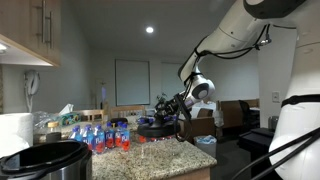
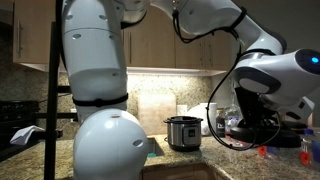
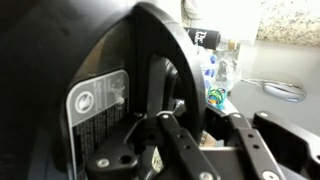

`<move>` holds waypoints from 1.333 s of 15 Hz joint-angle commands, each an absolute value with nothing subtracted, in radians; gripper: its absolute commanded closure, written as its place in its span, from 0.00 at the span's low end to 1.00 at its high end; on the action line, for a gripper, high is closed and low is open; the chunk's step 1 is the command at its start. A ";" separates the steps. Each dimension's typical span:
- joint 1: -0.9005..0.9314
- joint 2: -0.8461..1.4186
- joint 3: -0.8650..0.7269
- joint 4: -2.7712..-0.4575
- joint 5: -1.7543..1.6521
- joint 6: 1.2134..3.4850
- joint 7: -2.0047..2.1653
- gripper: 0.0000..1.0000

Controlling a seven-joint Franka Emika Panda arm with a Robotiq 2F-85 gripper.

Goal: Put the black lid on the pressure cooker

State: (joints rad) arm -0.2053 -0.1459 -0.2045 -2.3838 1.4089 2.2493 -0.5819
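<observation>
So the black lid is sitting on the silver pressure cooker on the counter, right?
Not quite. The black lid is not on the pressure cooker. The gripper holds it above the counter, apart from the cooker, as an exterior view shows.

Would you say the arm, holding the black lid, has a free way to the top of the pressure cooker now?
Probably yes: the gripper holds the black lid raised above the counter, the pressure cooker stands with its top uncovered, and only low bottles stand between them.
</observation>
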 commanded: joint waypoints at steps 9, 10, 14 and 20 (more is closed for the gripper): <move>-0.097 -0.292 -0.059 -2.365 1.426 2.453 -0.577 0.95; -0.083 -0.294 -0.049 -2.353 1.434 2.452 -0.586 0.95; -0.029 -0.314 -0.006 -2.311 1.438 2.438 -0.564 0.95; 0.058 -0.245 0.072 -2.261 1.618 2.499 -0.586 0.95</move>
